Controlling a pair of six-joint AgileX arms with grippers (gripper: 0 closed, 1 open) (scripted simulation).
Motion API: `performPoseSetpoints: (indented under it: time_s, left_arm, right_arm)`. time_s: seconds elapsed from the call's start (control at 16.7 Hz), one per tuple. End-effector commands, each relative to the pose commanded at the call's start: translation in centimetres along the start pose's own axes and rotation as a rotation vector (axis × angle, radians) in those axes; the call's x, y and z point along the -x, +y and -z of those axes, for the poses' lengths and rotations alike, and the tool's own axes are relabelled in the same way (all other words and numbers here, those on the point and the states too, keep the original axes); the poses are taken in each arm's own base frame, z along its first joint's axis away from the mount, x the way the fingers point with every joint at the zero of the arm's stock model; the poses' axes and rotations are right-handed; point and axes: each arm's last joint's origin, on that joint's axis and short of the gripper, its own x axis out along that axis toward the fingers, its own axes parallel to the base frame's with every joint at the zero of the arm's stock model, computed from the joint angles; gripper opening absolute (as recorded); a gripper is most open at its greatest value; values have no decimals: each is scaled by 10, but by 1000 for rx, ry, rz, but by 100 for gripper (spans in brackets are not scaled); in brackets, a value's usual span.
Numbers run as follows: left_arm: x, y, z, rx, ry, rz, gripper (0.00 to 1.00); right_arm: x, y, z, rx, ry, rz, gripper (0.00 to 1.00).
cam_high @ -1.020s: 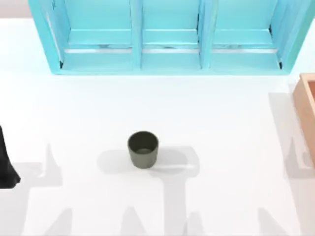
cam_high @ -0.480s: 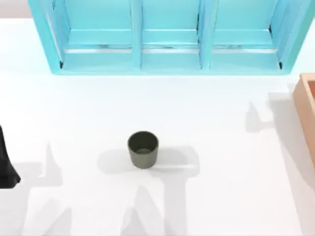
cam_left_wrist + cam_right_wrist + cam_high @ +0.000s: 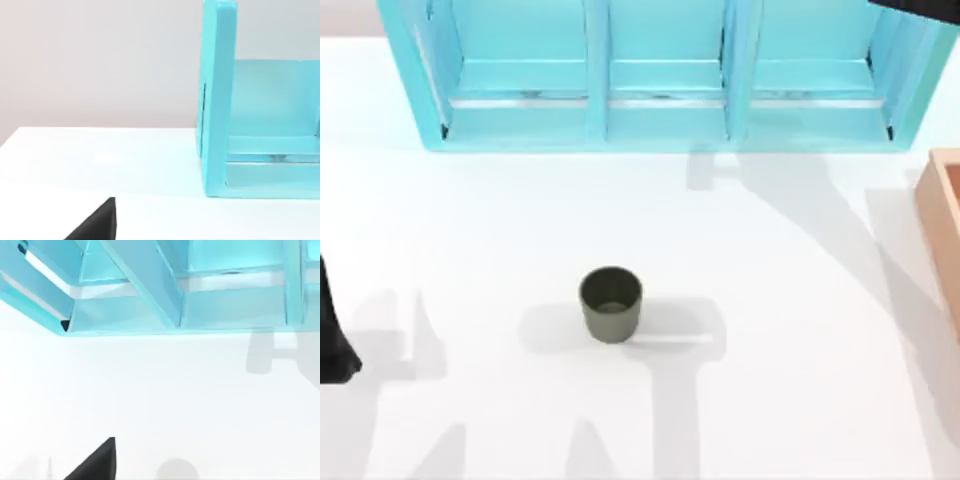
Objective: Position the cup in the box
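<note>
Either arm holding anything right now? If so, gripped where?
Nothing held. The cup stands alone, upright on the table, no end effector touching it. The box sits at the table's right edge.

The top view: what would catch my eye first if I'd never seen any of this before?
Most likely the big cyan shelf unit with three compartments, spanning the far side of the white table. Next, the small dark cup, standing upright and alone near the table's middle. At the right edge, a slice of the tan box peeks in, well apart from the cup.
</note>
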Motion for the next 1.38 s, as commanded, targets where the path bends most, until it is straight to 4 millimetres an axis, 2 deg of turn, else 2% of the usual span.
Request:
performPoseSetpoints:
  time_s: [0.12, 0.3, 0.48, 0.72, 0.84, 0.96, 1.38]
  left_arm:
    - [0, 0, 0, 0, 0, 0, 100]
    - [0, 0, 0, 0, 0, 0, 100]
    - [0, 0, 0, 0, 0, 0, 100]
    - [0, 0, 0, 0, 0, 0, 100]
    - [0, 0, 0, 0, 0, 0, 100]
    - [0, 0, 0, 0, 0, 0, 100]
    - [0, 0, 0, 0, 0, 0, 100]
  right_arm:
    - [-33, 33, -4, -12, 109, 25, 100]
    - [-87, 77, 11, -19, 266, 88, 100]
    - [-137, 108, 43, -12, 403, 175, 100]
    - [-187, 128, 92, 10, 542, 297, 100]
    - [-202, 132, 109, 21, 584, 342, 100]
    - [-209, 133, 118, 27, 605, 366, 100]
    - [-214, 131, 119, 25, 606, 368, 100]
